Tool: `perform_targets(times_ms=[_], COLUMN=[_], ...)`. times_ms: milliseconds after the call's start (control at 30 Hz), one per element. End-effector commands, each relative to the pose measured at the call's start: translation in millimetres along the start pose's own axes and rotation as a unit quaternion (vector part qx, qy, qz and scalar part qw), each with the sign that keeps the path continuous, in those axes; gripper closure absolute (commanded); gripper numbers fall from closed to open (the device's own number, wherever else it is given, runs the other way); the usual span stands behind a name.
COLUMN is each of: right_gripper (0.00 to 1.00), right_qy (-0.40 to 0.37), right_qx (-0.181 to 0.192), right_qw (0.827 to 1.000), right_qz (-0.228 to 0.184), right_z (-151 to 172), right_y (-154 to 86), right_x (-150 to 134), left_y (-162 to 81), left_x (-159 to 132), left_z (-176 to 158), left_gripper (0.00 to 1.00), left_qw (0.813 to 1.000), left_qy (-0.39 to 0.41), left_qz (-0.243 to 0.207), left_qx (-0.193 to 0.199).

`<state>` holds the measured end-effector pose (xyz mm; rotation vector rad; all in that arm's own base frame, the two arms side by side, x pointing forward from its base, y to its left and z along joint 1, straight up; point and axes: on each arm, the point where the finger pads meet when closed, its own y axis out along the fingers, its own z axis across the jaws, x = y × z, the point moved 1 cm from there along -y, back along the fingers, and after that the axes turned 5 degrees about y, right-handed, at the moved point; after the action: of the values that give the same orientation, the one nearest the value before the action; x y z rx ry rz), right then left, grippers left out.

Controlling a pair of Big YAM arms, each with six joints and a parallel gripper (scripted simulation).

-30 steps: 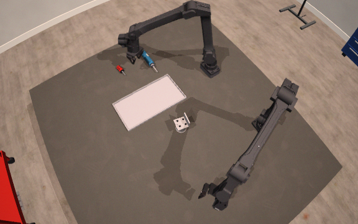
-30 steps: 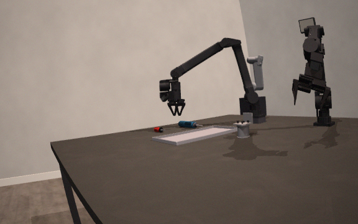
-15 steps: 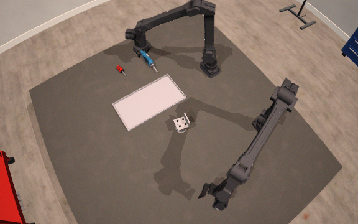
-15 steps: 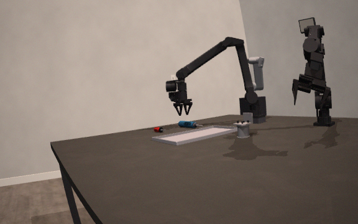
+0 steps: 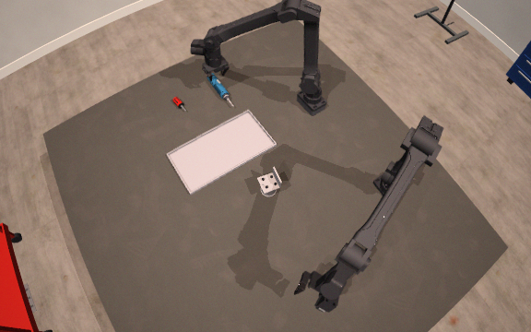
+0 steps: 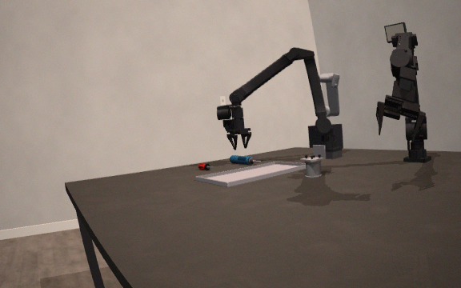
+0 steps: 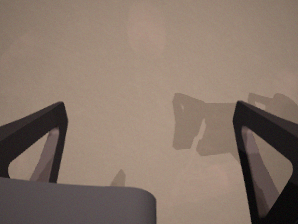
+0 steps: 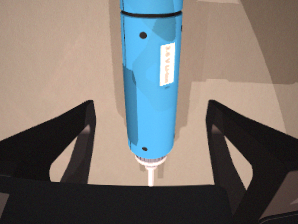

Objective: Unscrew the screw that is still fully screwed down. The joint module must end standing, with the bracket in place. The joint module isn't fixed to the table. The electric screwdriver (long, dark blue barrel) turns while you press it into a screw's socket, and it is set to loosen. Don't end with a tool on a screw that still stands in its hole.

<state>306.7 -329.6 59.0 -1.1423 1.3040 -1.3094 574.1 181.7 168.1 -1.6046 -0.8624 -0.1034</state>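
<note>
Beside the blue screwdriver [image 5: 219, 88] [image 6: 241, 160], a red-handled screwdriver [image 5: 178, 102] [image 6: 203, 166].

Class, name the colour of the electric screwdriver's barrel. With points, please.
Blue [image 5: 219, 87] [image 6: 241, 160] [image 8: 151, 85]; the right wrist view shows it best.

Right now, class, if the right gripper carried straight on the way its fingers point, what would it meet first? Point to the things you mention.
Probably the blue electric screwdriver [image 5: 219, 88] [image 6: 241, 160] [image 8: 151, 85], lying below the right gripper [image 5: 217, 74] [image 6: 239, 149] [image 8: 150, 109] and lined up between its open fingers. Exact depth is unclear, so the fingertips might pass either side and reach the table [image 5: 155, 231] [image 6: 214, 232] instead.
</note>
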Motion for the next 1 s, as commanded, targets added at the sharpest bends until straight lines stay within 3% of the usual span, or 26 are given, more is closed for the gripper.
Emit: perform_targets(times_ms=[0,267,300,833,867,967], right_gripper=[0.35,0.35,0.35,0.35,0.35,0.35], right_qy=[0.004,0.005,0.005,0.005,0.005,0.005], right_qx=[0.000,-0.001,-0.001,-0.001,-0.001,-0.001], right_qw=[1.000,1.000,1.000,1.000,1.000,1.000], right_qz=[-0.001,0.000,0.000,0.000,0.000,0.000], right_z=[5.4,5.5,5.5,5.5,5.5,5.5], right_y=[6.6,8.0,8.0,7.8,7.8,7.8], right_x=[-5.5,-6.2,-6.2,-6.1,-6.1,-6.1], left_y=[-10.4,-10.4,-10.4,-10.4,-10.4,-10.4], left_x=[19.7,19.7,19.7,19.7,19.7,19.7], left_z=[-5.7,-5.7,-5.7,-5.7,-5.7,-5.7], left_gripper=[0.00,0.00,0.07,0.07,0.14,0.14], left_qw=[1.000,1.000,1.000,1.000,1.000,1.000], left_qy=[0.004,0.004,0.004,0.004,0.004,0.004], left_qz=[-0.021,-0.021,-0.021,-0.021,-0.021,-0.021], left_qx=[-0.004,-0.004,-0.004,-0.004,-0.004,-0.004])
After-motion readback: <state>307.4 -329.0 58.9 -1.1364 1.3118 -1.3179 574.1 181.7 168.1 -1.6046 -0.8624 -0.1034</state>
